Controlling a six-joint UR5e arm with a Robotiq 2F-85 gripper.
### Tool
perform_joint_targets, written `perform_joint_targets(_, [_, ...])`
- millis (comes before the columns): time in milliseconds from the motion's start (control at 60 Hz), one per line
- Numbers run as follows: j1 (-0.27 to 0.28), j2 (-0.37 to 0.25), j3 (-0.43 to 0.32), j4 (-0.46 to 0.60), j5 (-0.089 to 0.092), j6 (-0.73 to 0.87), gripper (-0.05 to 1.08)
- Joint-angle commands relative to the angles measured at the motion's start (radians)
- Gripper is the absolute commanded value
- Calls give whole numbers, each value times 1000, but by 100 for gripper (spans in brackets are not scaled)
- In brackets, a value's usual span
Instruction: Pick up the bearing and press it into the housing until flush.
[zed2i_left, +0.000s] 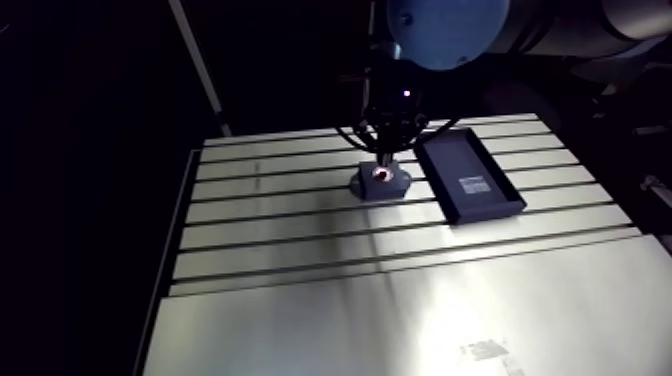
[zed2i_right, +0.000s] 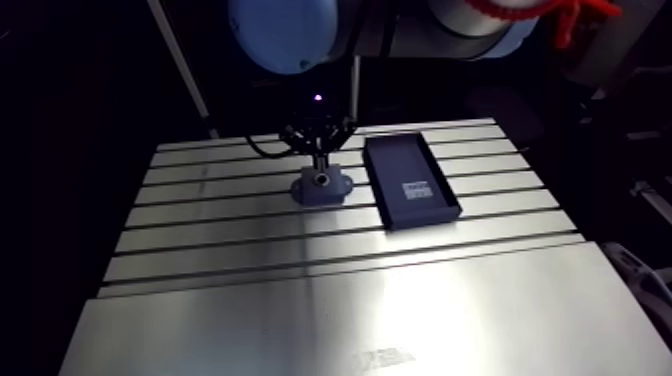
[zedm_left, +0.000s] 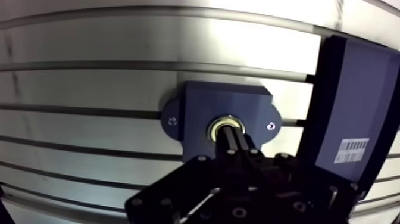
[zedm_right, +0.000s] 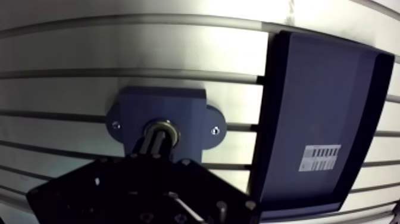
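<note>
A broad light-blue joint cap (zed2i_left: 440, 25) sits on a pale grey tubular link (zed2i_right: 440, 30). Below it, the claw (zedm_left: 229, 132) is matte black and angular, studded with round screw heads (zedm_left: 132, 201). A tiny violet light (zed2i_left: 406, 93) glows above it.

The place looks like a robotics laboratory or a machine workshop. The silver aluminium table (zed2i_left: 300, 300) has long parallel slots, like a machine bed. A grey robot arm (zed2i_left: 600, 25) with a light-blue round joint cap (zed2i_left: 447, 25) hangs above it. A dark blue flanged housing block (zedm_left: 223, 98) and a dark blue rectangular tray (zedm_right: 321, 89) with a white barcode label (zedm_right: 321, 158) lie there
</note>
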Motion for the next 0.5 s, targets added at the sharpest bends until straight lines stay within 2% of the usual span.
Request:
perform_joint_targets(17, [0,-15,-5,13,-2,0,100])
perform_joint_targets(33, [0,-16,-9,25,-2,0,93])
perform_joint_targets(50, [0,-16,-9,25,-2,0,93])
perform_joint_targets(67, [0,-17,-13,41,-3,0,74])
perform_joint_targets(83, [0,-17,-13,41,-3,0,74])
perform_joint_targets(100, [0,-17,-16,58,-3,0,44])
perform_joint_targets(117, [0,-17,-16,58,-3,0,44])
perform_joint_targets(133, [0,-19,-19,76,-5,0,20])
perform_joint_targets(150, [0,-19,-19,76,-5,0,20])
perform_joint_targets(167, [1,-23,-21,89,-6,0,7])
perform_joint_targets(183, [2,-30,-23,100,-4,0,2])
perform_joint_targets(367, [4,-57,-51,177,-2,4,1])
perform_joint_targets(500, [5,-101,-91,236,1,16,1])
